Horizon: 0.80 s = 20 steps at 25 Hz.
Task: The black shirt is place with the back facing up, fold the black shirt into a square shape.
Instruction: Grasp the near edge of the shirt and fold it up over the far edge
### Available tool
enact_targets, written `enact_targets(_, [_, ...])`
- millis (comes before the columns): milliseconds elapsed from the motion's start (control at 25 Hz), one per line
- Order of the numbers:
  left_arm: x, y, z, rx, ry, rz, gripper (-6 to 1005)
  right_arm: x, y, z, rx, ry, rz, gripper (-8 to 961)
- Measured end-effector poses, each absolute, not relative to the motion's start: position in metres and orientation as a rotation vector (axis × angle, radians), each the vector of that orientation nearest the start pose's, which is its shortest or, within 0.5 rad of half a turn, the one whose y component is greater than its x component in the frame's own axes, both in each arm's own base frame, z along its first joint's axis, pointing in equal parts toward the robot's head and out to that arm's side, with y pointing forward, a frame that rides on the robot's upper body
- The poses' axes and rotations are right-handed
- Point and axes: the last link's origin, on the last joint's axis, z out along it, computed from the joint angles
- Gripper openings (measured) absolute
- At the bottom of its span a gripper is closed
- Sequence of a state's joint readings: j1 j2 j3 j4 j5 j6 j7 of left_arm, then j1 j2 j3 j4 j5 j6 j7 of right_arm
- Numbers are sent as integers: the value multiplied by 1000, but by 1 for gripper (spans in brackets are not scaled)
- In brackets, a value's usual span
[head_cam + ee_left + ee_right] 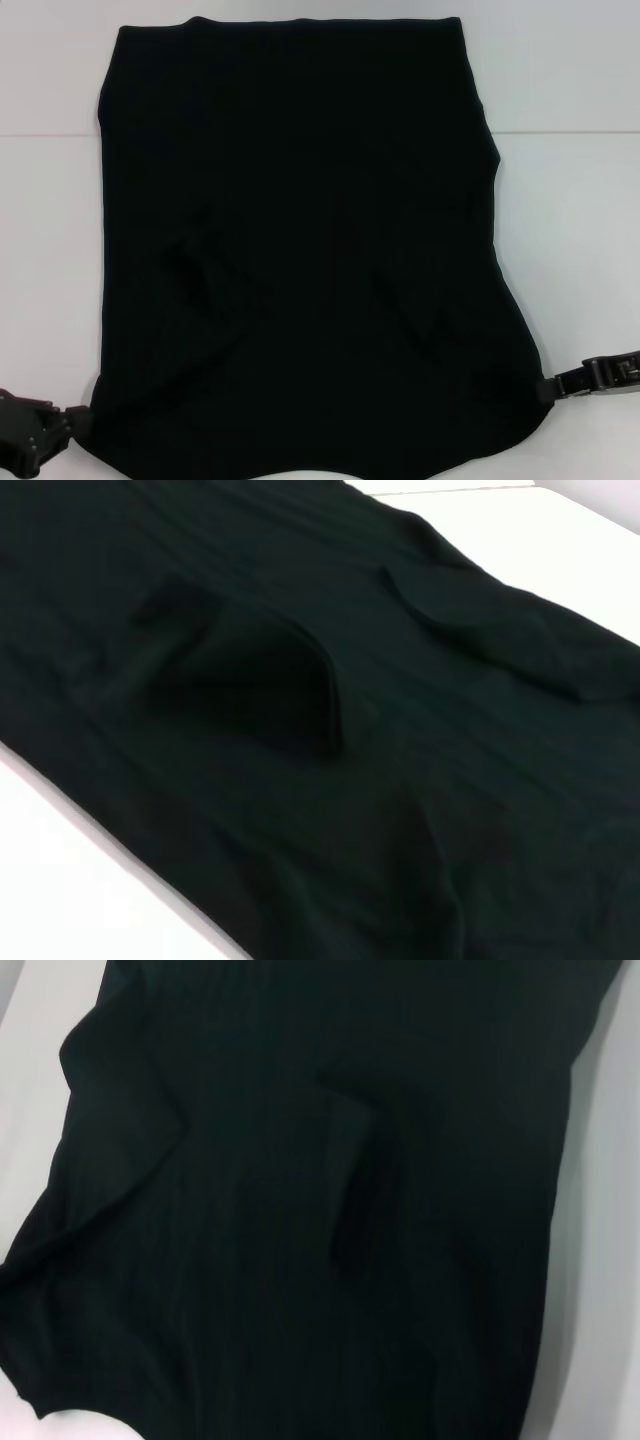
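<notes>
From your left wrist camera you see the plain black soft cloth shirt (300, 730) spread across nearly the whole view on the white worktop (70, 890). A raised fold stands near its middle, and a flatter crease lies farther off.

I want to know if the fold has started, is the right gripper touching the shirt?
Touching. In the head view the right gripper tip meets the near right edge of the shirt, with no white table between them.

One black shirt (300, 250), one white table (580, 200), and two claws: left claw (70, 422), right claw (548, 388).
</notes>
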<state>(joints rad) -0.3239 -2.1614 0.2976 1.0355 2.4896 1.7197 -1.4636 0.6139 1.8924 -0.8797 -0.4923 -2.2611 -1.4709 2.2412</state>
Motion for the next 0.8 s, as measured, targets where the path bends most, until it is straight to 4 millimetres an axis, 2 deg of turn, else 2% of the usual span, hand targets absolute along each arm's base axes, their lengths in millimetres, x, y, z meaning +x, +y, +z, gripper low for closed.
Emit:
enact_targets(40, [-357,240,52,-2529,-999,-256,35,315,334,17,-2456,1780,95,136])
enact_targets(440, [-357,241,53,-2526,-994,-258,42,315,335,17,-2454,1760,92,60])
enact_targets(640, [-353,236,55,-2552,-1006,-292,46,321,321,20,-2509,1756,127,61])
enact_targets(800, [-352,227,67,-2525,-1032,-384,49,328,306,26,-2536,1758,187,60])
